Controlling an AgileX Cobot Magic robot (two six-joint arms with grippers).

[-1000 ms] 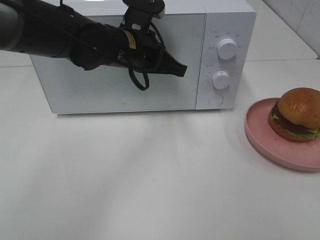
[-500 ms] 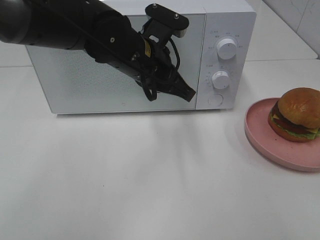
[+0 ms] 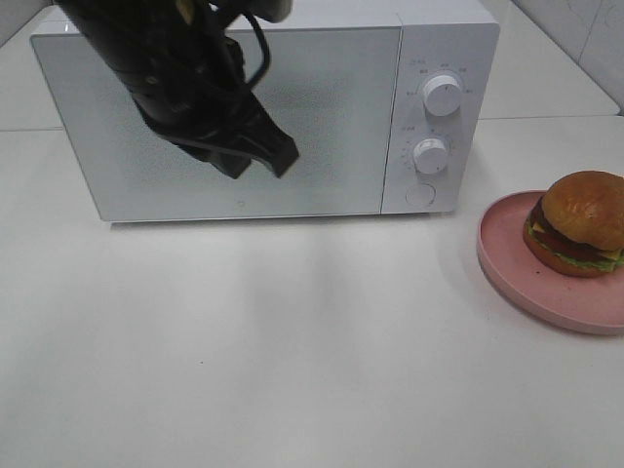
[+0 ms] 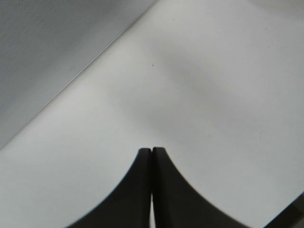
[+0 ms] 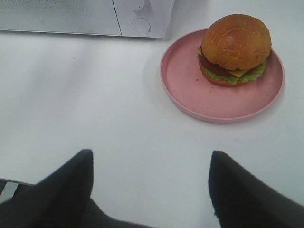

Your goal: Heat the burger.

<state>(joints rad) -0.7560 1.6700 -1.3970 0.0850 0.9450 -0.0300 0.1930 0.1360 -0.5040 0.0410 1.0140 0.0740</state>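
Note:
The burger (image 3: 579,223) (image 5: 234,49), golden-brown bun over lettuce, cheese and tomato, sits on a pink plate (image 3: 517,273) (image 5: 190,90) at the right edge of the table. The white microwave (image 3: 322,107) stands at the back with its door closed. My left gripper (image 3: 281,158) (image 4: 152,151) hangs shut and empty in front of the microwave door, above the table. In the right wrist view my right gripper (image 5: 150,164) is open and empty, some way short of the plate; the high view does not show it.
Two white knobs (image 3: 443,95) (image 3: 430,155) and a round button (image 3: 420,194) sit on the microwave's right panel. White tabletop (image 3: 292,341) spreads in front. A tiled wall (image 3: 585,29) rises at the back right.
My left arm has swung left and back from near the microwave's control panel to the middle of the door, still shut. The burger and plate have not moved.

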